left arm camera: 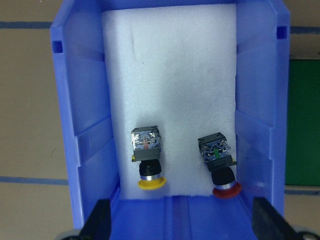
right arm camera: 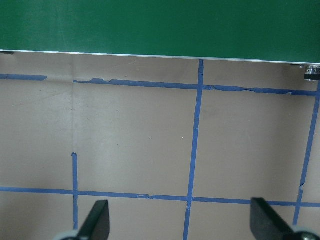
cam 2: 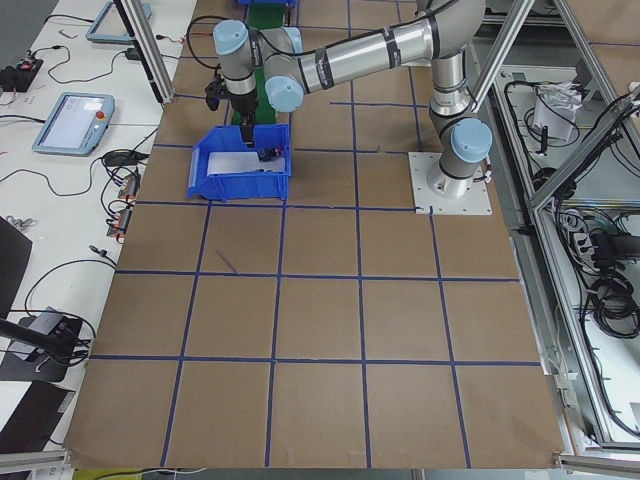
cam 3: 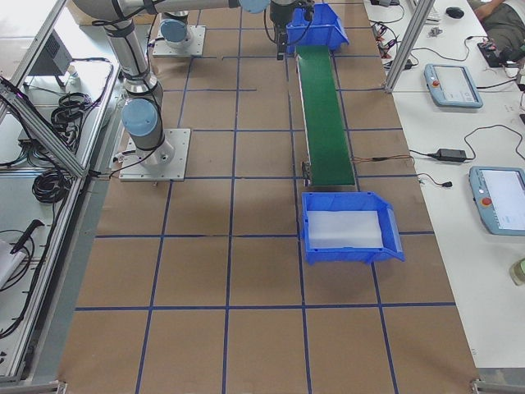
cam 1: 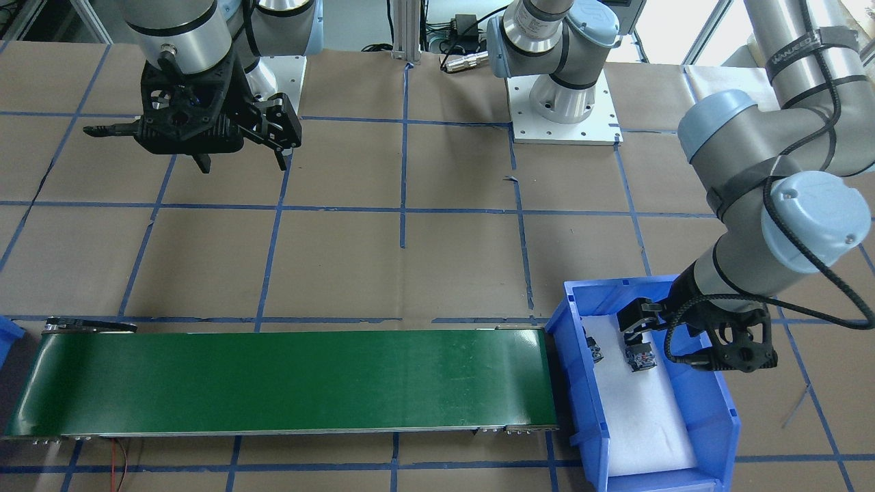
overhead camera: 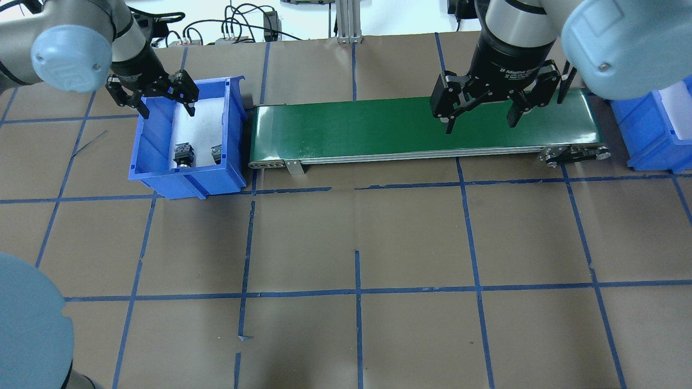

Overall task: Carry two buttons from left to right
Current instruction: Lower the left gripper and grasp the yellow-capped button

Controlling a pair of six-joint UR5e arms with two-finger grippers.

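A: Status?
B: Yellow button point(left arm camera: 146, 161) & red button point(left arm camera: 219, 165) lie side by side, apart, in blue bin point(left arm camera: 75, 100) at left end of belt point(overhead camera: 378, 127).
A: Pincers?
B: Left pincer point(left arm camera: 185, 220) spread wide above them, empty; right pincer point(overhead camera: 480, 127) spread too, near belt. First pick, prob. Next: descend, centre on one, clench.

Left bin point(overhead camera: 184, 181) sits just beside the conveyor's point(overhead camera: 351, 129) left end; right bin point(overhead camera: 643, 140) at the opposite end. Foam pad point(overhead camera: 203, 124) lies in the left bin. Both buttons lie on the pad, side by side and apart, at the bin's robot-side end, caps toward that wall: belt-side button point(overhead camera: 217, 154) near the wall facing the conveyor, outer button point(overhead camera: 184, 154) to its left. Left gripper point(overhead camera: 167, 111) hangs over the bin's robot-side end. Right gripper point(overhead camera: 480, 125) hangs above the table point(overhead camera: 411, 232), robot's side of the conveyor, toward its right end.
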